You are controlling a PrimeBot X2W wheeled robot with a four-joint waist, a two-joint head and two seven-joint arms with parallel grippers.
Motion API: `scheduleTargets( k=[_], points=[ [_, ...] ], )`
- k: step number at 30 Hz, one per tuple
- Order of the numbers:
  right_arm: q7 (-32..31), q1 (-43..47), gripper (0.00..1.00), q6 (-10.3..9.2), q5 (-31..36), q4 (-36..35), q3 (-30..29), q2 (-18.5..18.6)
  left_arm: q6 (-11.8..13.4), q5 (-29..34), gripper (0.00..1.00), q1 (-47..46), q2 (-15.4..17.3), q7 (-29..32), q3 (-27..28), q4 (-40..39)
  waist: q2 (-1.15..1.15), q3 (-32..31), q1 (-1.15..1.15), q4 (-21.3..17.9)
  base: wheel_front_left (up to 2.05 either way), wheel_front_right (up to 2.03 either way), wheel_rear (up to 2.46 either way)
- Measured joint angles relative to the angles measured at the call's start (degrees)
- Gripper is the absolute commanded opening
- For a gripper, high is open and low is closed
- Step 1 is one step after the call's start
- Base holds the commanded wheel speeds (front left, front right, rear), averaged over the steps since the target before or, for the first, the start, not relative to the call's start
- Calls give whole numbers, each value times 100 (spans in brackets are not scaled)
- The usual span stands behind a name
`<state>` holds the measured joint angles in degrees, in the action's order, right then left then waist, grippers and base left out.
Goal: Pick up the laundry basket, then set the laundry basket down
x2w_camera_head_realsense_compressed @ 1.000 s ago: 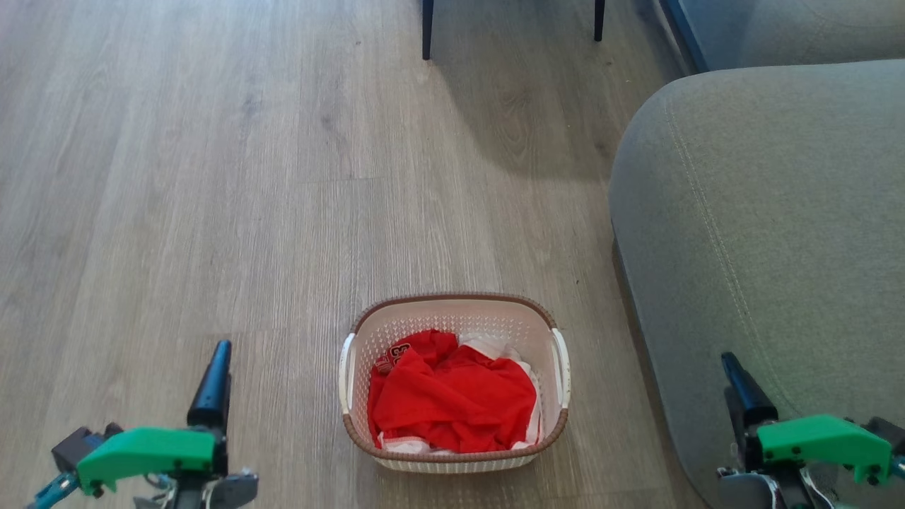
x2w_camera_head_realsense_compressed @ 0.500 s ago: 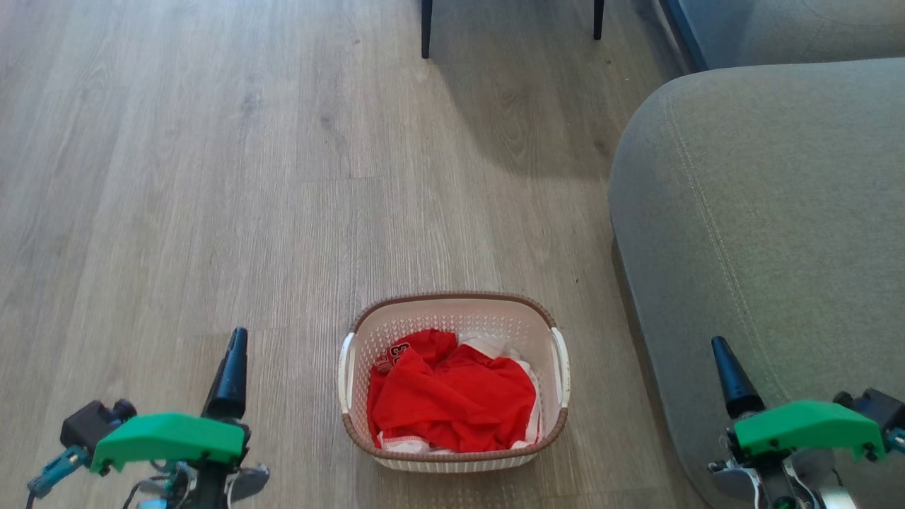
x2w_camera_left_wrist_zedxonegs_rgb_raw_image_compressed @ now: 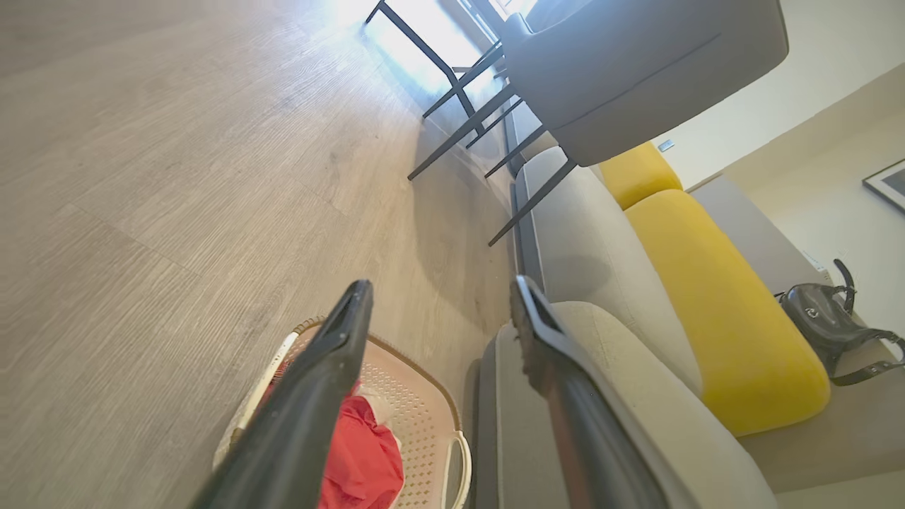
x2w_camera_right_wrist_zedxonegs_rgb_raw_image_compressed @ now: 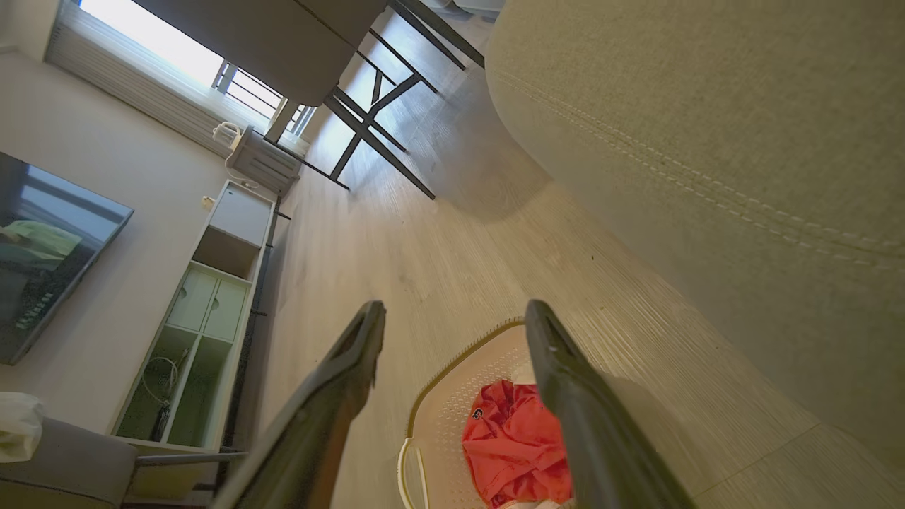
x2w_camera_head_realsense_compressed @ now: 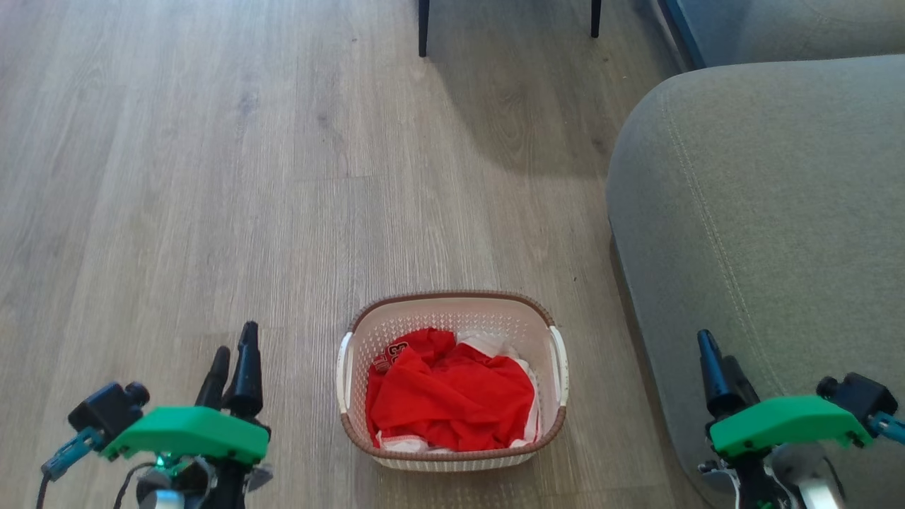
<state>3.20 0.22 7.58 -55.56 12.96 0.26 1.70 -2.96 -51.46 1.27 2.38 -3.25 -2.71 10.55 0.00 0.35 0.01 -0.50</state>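
Grey wood floor, laundry basket, grey sofa

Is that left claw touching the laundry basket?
Apart. The head view shows a strip of bare floor between the left gripper and the laundry basket.

**A living room in a home**

A pale wood-look plank floor runs up to a grey upholstered sofa at the right of the head view. The left wrist view shows yellow cushions along its back, a dark handbag at the right edge, a framed picture on the wall and a grey chair on thin dark legs at the top. At the left of the right wrist view are a television, a low cabinet and a bright window. A laundry basket of red clothes sits on the floor.
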Motion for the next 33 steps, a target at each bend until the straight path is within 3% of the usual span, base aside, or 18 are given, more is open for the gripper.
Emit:
scheduleTargets(
  k=[33],
  points=[
    [557, -114, 100, 0, 2283, 11, 546, 35, 298, 2539, 100, 247, 91, -545, -259, -115, 0, -11, 0, -53, 0, 0, 0]
  ],
)
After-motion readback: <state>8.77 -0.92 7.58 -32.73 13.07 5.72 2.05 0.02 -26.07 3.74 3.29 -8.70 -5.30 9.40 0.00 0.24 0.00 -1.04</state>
